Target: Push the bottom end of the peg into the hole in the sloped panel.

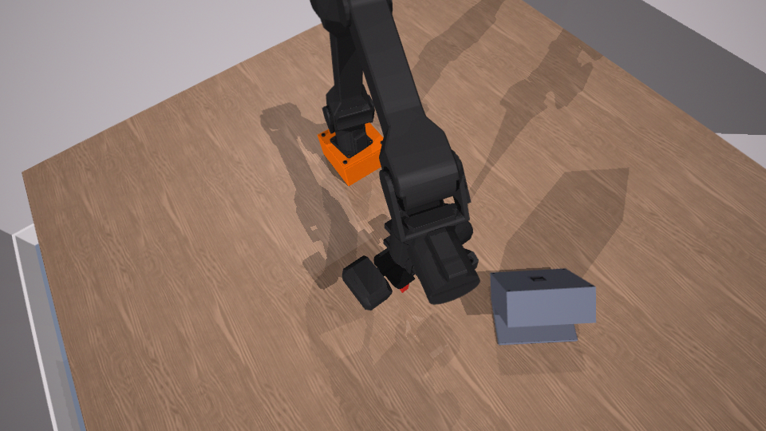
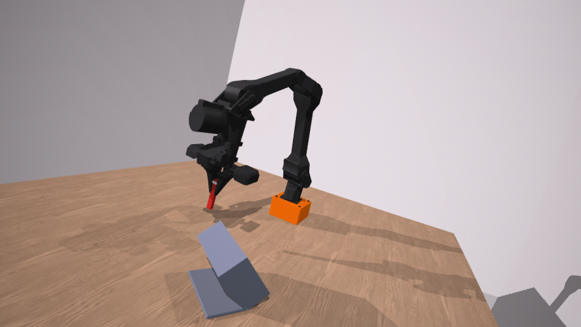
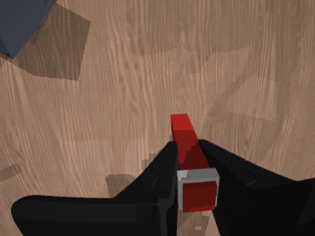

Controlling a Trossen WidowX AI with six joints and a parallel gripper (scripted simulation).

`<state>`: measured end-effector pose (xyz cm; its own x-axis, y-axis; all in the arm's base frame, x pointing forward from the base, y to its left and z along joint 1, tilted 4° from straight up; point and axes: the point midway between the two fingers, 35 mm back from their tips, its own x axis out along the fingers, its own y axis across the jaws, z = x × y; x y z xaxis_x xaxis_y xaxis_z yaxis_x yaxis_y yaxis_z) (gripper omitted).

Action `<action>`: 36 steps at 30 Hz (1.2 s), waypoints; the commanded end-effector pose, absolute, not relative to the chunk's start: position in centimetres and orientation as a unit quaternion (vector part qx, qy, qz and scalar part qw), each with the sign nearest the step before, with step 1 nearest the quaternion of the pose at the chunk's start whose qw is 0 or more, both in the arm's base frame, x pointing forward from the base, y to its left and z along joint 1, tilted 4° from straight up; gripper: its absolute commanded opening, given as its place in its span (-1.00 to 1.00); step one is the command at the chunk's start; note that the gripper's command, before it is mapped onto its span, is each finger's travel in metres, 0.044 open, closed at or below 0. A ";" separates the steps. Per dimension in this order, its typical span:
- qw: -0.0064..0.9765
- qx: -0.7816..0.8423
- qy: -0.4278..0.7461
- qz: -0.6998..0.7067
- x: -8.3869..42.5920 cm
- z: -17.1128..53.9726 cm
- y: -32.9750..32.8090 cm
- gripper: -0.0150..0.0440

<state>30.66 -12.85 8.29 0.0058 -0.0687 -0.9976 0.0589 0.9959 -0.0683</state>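
A red square-sided peg (image 1: 404,288) (image 2: 211,200) (image 3: 185,142) with a light grey band near its top is between my fingers. My gripper (image 2: 213,190) (image 3: 185,148) is shut on it. The peg is tilted in the exterior view, its bottom end pointing down and a little to the left; whether it clears the table is hard to tell. The blue-grey sloped panel block (image 1: 550,308) (image 2: 233,249) (image 3: 19,22) stands apart from the peg, to its right in the top view. A small dark rectangular hole (image 1: 538,278) shows in its dark upper face. The hole is hidden in the other views.
The orange arm base (image 1: 350,171) (image 2: 288,210) stands on the wooden table (image 1: 160,214) (image 2: 121,195), behind the gripper in the top view. The panel's flat foot (image 1: 535,333) (image 2: 209,290) lies on the table under the block. Arm shadows cross the wood.
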 end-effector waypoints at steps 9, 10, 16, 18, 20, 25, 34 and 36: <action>0.711 -0.047 0.701 -0.041 31.3 8.3 -11.8 -0.49; 0.711 -0.050 0.700 -0.041 31.4 8.3 -11.7 -0.49; 0.712 -0.069 0.698 -0.039 31.7 8.2 -11.1 -0.49; 0.712 -0.075 0.697 -0.039 31.8 8.2 -10.9 -0.49; 0.712 -0.082 0.696 -0.038 31.9 8.2 -10.7 -0.49; 0.712 -0.097 0.694 -0.037 32.1 8.2 -10.2 -0.49; 0.713 -0.126 0.689 -0.034 32.6 8.2 -9.2 -0.49; 0.714 -0.132 0.687 -0.033 32.7 8.2 -9.0 -0.49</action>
